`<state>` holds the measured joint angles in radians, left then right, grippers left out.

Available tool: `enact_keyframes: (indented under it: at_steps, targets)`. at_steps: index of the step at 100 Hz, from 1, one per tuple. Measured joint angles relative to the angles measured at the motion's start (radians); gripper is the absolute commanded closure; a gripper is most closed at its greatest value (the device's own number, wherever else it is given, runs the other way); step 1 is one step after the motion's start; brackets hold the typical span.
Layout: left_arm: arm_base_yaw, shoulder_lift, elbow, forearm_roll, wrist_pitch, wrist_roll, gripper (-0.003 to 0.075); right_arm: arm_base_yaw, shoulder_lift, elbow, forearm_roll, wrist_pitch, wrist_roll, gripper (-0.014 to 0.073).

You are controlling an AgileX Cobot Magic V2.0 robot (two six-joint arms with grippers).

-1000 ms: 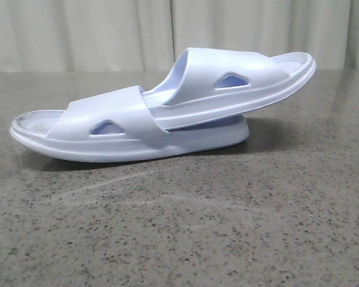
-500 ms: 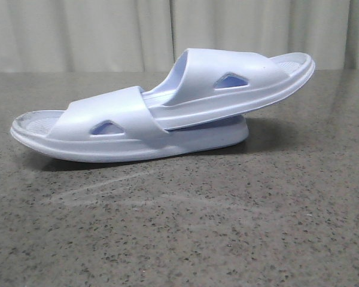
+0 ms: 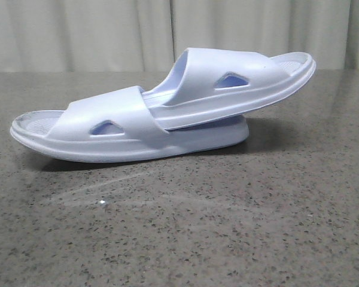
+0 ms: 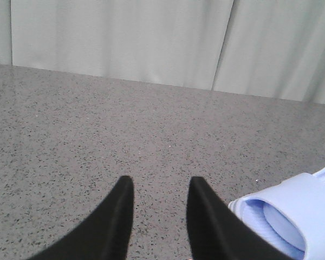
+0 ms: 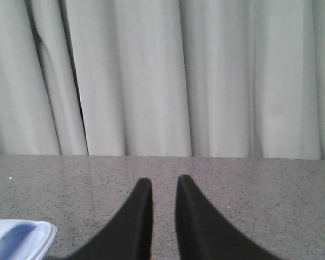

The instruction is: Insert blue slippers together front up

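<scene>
The two pale blue slippers lie side-on at the middle of the table in the front view. The lower slipper (image 3: 107,122) rests flat. The upper slipper (image 3: 227,89) is tilted, one end pushed under the lower one's strap and the other end raised to the right. Neither gripper shows in the front view. My left gripper (image 4: 160,184) is open over bare table, with one slipper's end (image 4: 292,211) close beside one finger. My right gripper (image 5: 163,181) is open with a narrower gap and holds nothing; a slipper edge (image 5: 16,238) shows at the frame corner.
The speckled grey stone table (image 3: 227,227) runs wide in front of the slippers. A pale curtain (image 3: 107,30) hangs behind the table's far edge.
</scene>
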<state>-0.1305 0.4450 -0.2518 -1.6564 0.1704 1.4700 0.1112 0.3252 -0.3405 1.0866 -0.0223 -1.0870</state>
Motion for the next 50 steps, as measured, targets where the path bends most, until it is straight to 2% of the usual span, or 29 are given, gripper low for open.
enact_keyframes:
  at_steps: [3,50]
  targets:
    - [0.000,0.000,0.000,0.000,0.000,0.000,0.0705,0.000,0.000,0.000,0.000,0.000,0.000,0.0701]
    - [0.000,0.000,0.000,0.000,0.000,0.000,0.0704,0.000,0.000,0.000,-0.001,-0.002,0.000,0.0701]
